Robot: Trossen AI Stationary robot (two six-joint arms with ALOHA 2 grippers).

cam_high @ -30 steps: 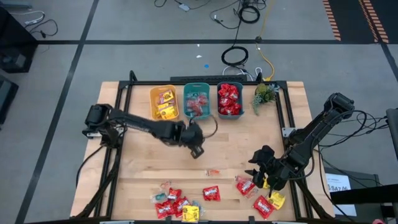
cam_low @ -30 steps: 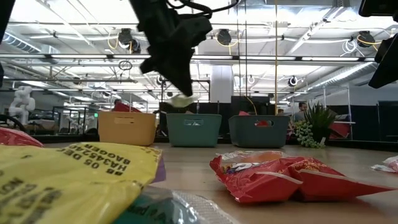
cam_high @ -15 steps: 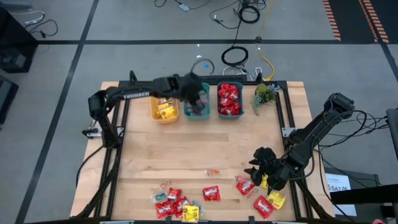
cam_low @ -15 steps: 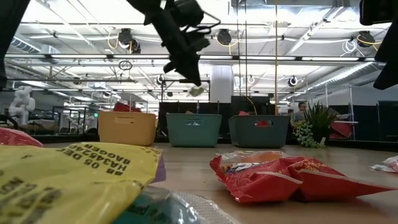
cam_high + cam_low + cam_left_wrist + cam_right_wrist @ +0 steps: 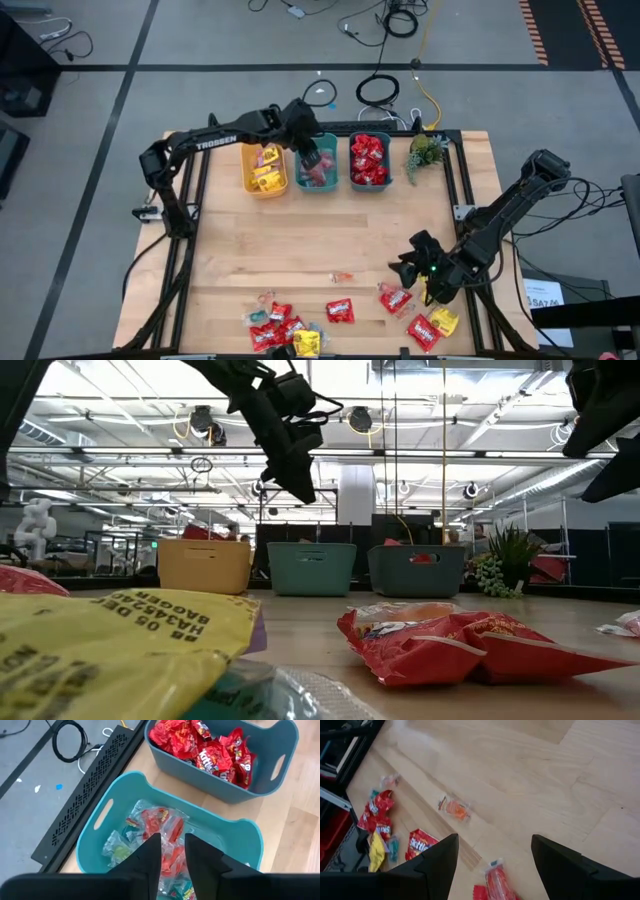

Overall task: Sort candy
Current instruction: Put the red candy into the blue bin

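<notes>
My left gripper hangs over the teal middle bin, fingers slightly apart with nothing between them. Below it, clear-wrapped candy lies in that bin. The neighbouring blue-grey bin holds red packets, and the yellow bin holds yellow ones. More candy lies near the table's near edge: a pile, a red packet, a small orange piece and packets by my right gripper. That gripper hovers open above the bare wood.
A small green plant stands at the far right, beside the bins. A black frame rail runs around the table. Bare wood lies between the bins and the loose candy. In the low view, big yellow and red packets fill the foreground.
My left gripper has risen from mid-table and swung toward the far edge, rolling as it went, until it came over the teal bin. The small clear-wrapped piece that hung at its fingertips no longer shows there. My right gripper has rolled in place.
</notes>
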